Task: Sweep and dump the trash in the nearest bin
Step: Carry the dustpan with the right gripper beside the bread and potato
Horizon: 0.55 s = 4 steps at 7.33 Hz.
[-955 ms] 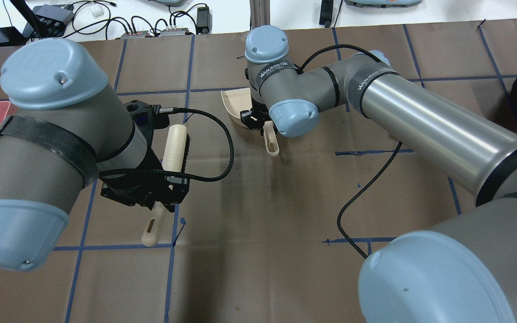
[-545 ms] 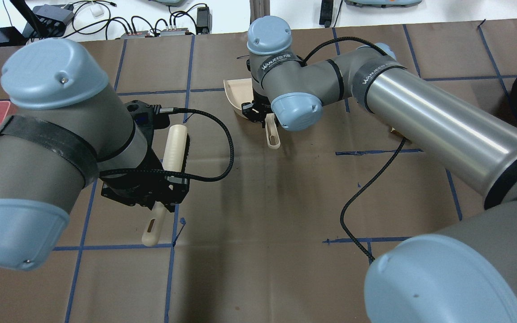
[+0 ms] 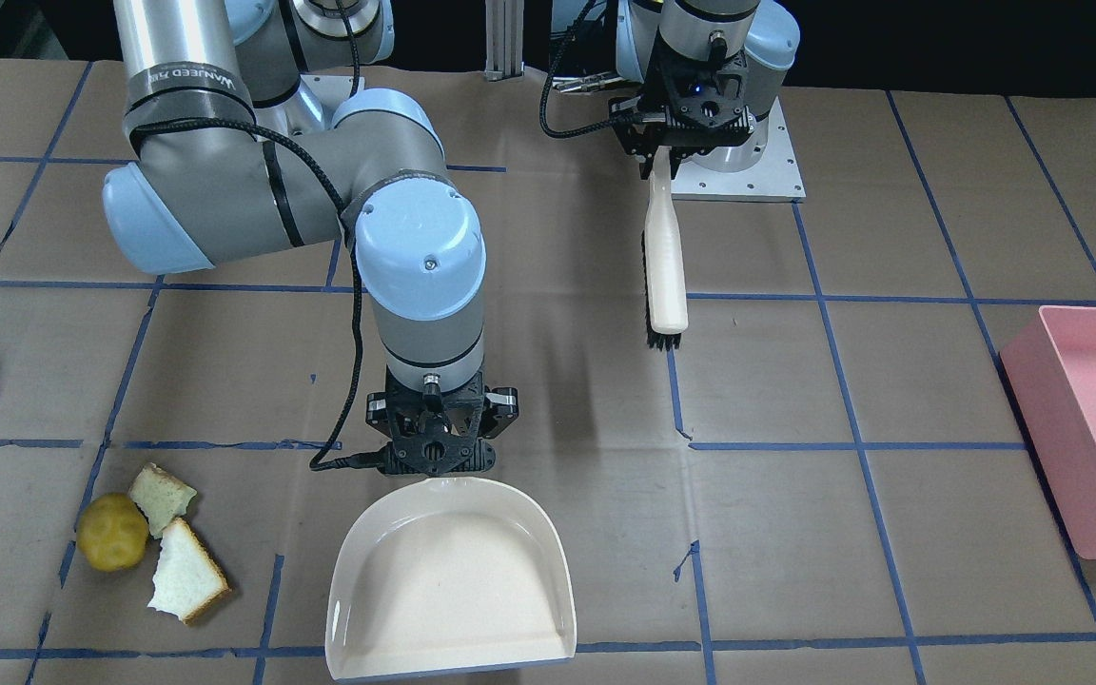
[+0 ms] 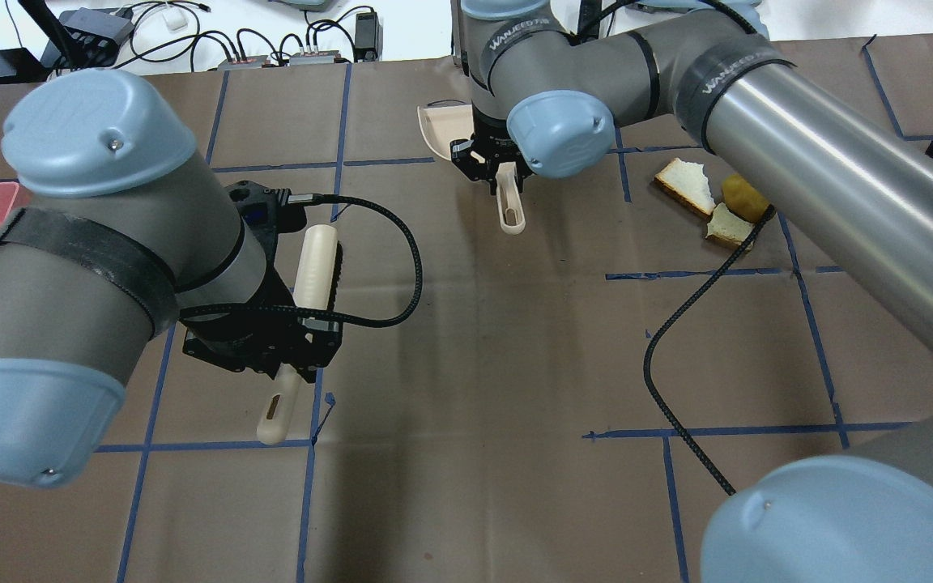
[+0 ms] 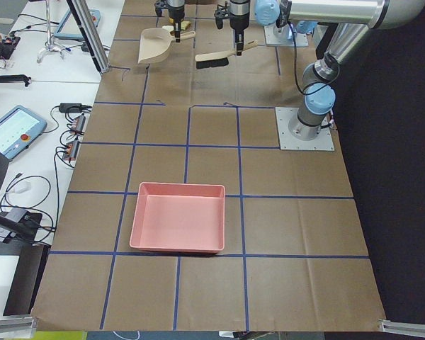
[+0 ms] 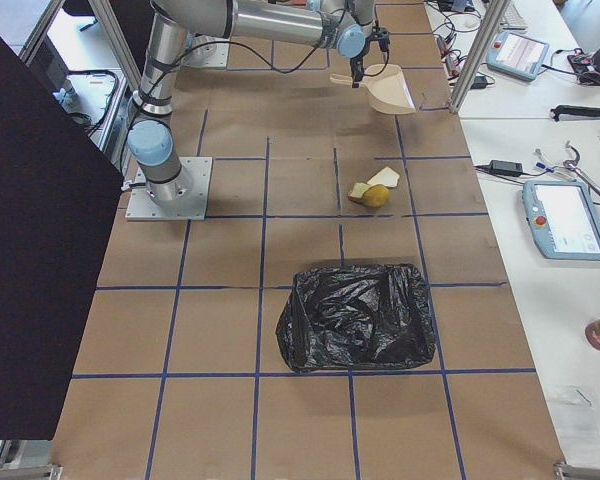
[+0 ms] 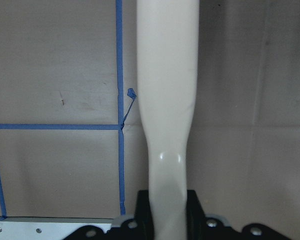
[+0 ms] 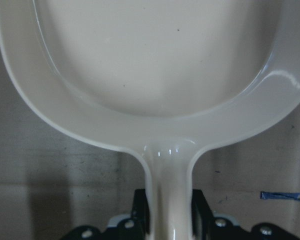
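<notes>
A: What is the right end effector [image 3: 440, 455] doing?

B: You are seeing it squeezing tight on the handle of the cream dustpan [image 3: 453, 580]. The pan's open mouth is pointing away from the robot.

A: And the left end effector [image 3: 664, 157]?

B: It is clamping down on the handle of the cream brush [image 3: 664, 257]. The brush is sticking out over the worktop [image 3: 890, 523] with its dark bristles at the far end. It is hanging well apart from the dustpan.

A: Where is the trash lying?

B: You are looking at 3 scraps lying on the worktop. They are sitting on the robot's right of the dustpan, near it but not touching it. The yellow-brown lump [image 3: 112, 545] is sitting just beside 2 white bread bits with tan crust, the smaller piece [image 3: 162, 499] and the bigger piece [image 3: 186, 571].

A: Where are the bins sitting?

B: The black bag bin [image 6: 358, 315] is sitting toward the robot's right end of the worktop. The scraps are lying between the dustpan and that bin. The pink bin [image 3: 1090, 419] is sitting toward the robot's left end, well apart from the scraps.
</notes>
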{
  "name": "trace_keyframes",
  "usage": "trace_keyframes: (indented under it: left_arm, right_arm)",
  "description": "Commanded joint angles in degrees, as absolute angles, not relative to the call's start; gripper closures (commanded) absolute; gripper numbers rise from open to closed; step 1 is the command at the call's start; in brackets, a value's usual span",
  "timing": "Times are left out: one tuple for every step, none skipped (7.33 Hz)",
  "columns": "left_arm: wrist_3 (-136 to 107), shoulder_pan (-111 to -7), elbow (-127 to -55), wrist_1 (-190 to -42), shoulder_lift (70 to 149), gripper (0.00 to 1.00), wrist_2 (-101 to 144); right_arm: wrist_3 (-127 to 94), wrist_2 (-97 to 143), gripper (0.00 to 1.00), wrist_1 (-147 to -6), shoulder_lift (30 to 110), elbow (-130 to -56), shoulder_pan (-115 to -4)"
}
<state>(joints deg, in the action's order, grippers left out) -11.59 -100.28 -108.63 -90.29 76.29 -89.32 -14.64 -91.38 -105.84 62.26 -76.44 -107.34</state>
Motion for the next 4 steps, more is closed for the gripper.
trace_keyframes:
  left_arm:
    - [-11.25,-100.28,-108.46,-90.26,76.55,1.00,-89.21]
    - [-10.90,-100.37,-108.54,-90.18,76.90,1.00,-89.38]
    - [-10.90,-100.37,-108.54,-89.65,77.25,1.00,-89.38]
    - [-10.81,-100.46,-108.54,-88.26,77.34,1.00,-89.56]
  right_arm:
    - [-14.68,-91.49,0.96,-102.57,62.58,-74.62,-106.70]
    - [-13.98,-91.58,0.96,-101.35,62.84,-74.62,-104.87]
    - [-11.54,-91.50,0.96,-99.86,64.49,-75.14,-101.90]
    - [-3.60,-91.58,0.96,-96.02,66.69,-75.23,-98.39]
